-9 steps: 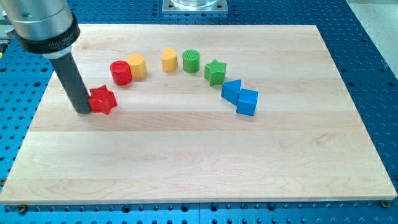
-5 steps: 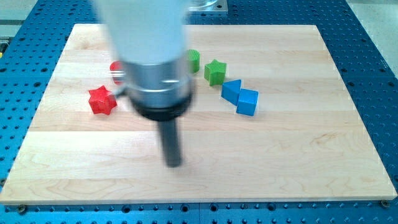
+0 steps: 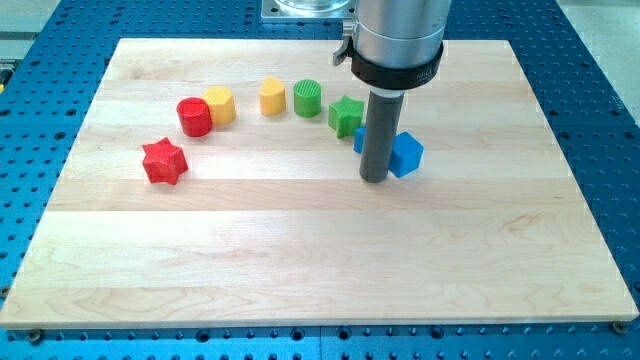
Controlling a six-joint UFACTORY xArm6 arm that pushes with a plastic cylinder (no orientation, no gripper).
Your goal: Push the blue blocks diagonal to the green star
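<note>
The green star (image 3: 346, 114) lies right of centre near the board's top. A blue cube (image 3: 406, 154) lies just below and right of it. A second blue block (image 3: 359, 138) sits between them; only a sliver shows behind my rod, so its shape cannot be made out. My tip (image 3: 374, 180) rests on the board at the cube's left side, touching or nearly touching it, below the hidden blue block and below the star.
To the star's left runs a row: a green cylinder (image 3: 308, 98), a yellow block (image 3: 272, 97), a yellow block (image 3: 220, 104) and a red cylinder (image 3: 194, 117). A red star (image 3: 165, 161) lies lower left. The wooden board (image 3: 320, 270) sits on a blue perforated table.
My tip swept from beside the red star, across the board's lower middle, to the blue blocks. The blue cube has shifted slightly right and turned. The red star stayed put.
</note>
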